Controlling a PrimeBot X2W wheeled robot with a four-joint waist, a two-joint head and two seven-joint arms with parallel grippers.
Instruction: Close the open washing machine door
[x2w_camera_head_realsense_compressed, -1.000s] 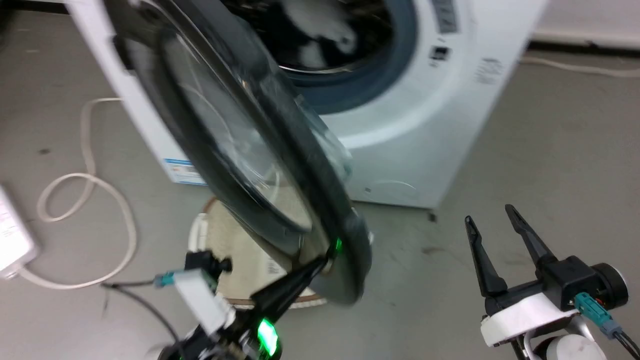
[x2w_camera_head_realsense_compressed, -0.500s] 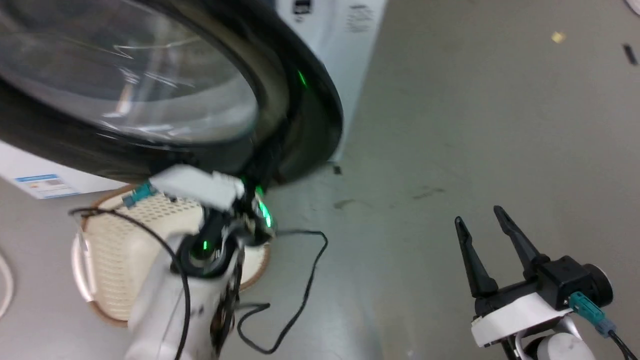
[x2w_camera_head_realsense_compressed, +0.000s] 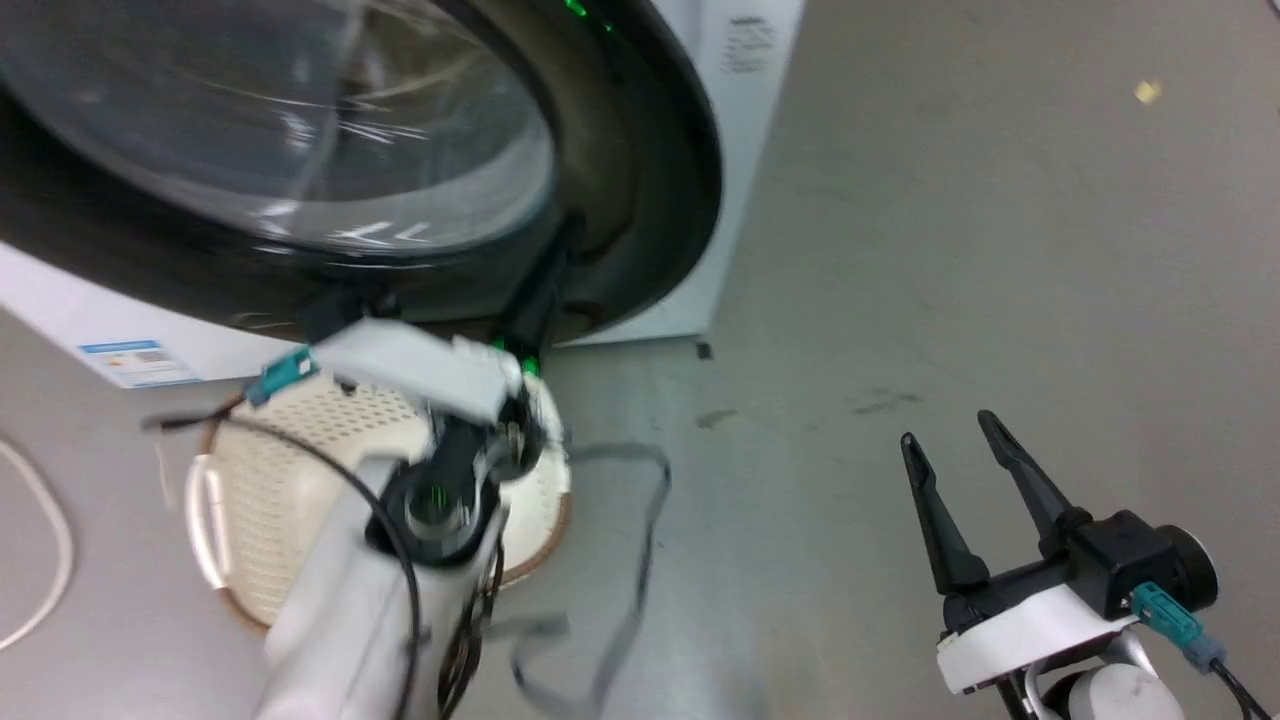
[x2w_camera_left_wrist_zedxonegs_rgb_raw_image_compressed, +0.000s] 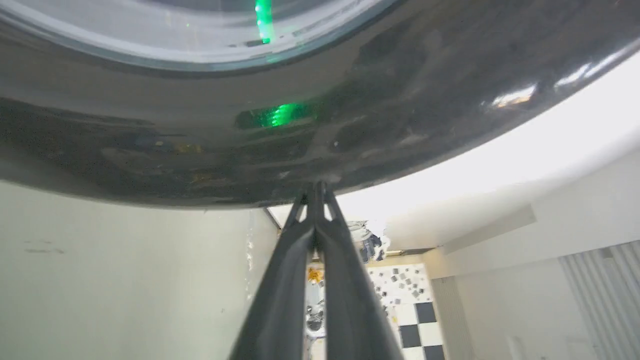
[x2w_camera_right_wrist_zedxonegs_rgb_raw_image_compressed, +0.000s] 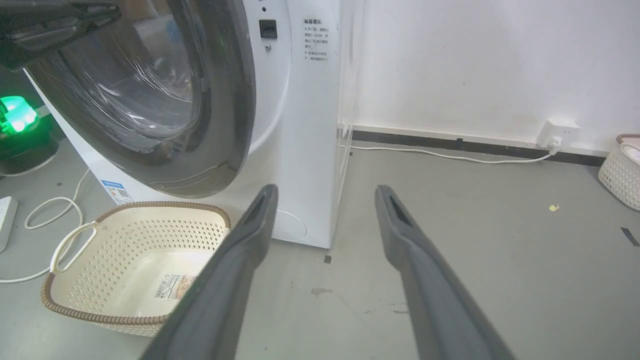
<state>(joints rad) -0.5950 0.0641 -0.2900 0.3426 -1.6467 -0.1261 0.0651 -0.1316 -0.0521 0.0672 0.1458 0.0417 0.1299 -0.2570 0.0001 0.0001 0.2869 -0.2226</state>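
the washing machine door (x2w_camera_head_realsense_compressed: 650, 190) lies almost flat against the white machine front (x2w_camera_right_wrist_zedxonegs_rgb_raw_image_compressed: 300, 125), so the closing push looks to be in its last stretch. the left tool (x2w_camera_left_wrist_zedxonegs_rgb_raw_image_compressed: 316, 186), fingers pressed together with nothing between them, bears its tips on the door's glossy black rim, low down. the right tool (x2w_camera_head_realsense_compressed: 945, 430) hangs well apart over the floor (x2w_camera_head_realsense_compressed: 900, 250), fingers spread and empty. next, i judge, a firm press straight inward until the latch catches, without the tips sliding off the slick rim

Glossy black door (x2w_camera_right_wrist_zedxonegs_rgb_raw_image_compressed: 225, 100) on a white machine (x2w_camera_right_wrist_zedxonegs_rgb_raw_image_compressed: 300, 150), cream perforated basket (x2w_camera_right_wrist_zedxonegs_rgb_raw_image_compressed: 100, 260) with brown rim, grey floor (x2w_camera_right_wrist_zedxonegs_rgb_raw_image_compressed: 475, 240)
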